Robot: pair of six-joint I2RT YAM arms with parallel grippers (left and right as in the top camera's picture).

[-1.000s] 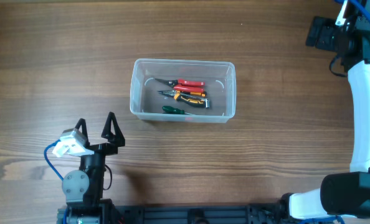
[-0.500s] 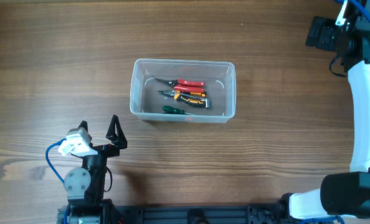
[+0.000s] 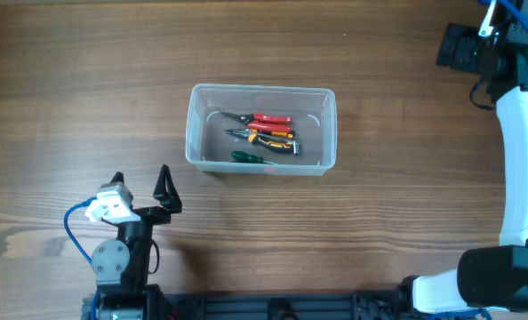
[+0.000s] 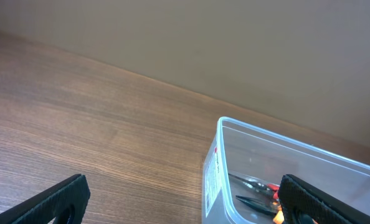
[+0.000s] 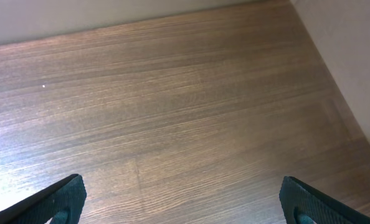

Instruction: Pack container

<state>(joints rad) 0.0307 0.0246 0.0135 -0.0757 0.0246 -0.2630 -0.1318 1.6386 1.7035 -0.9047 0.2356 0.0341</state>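
The container, a clear plastic tub, stands at the table's middle. Inside lie red-handled pliers, orange-and-black pliers and a green-handled tool. My left gripper is open and empty, well above the wood in front of and to the left of the tub. In the left wrist view the left gripper points at the tub's near left corner, with the tools showing through the open top. My right gripper is far off at the back right. In the right wrist view the right gripper is open over bare wood.
The right arm's white links run along the table's right side. The left arm's base sits at the front edge. A beige wall rises behind the table.
My left gripper has drawn back slightly toward the front edge and turned a little to the right. The tub, the tools and the right arm have not moved.
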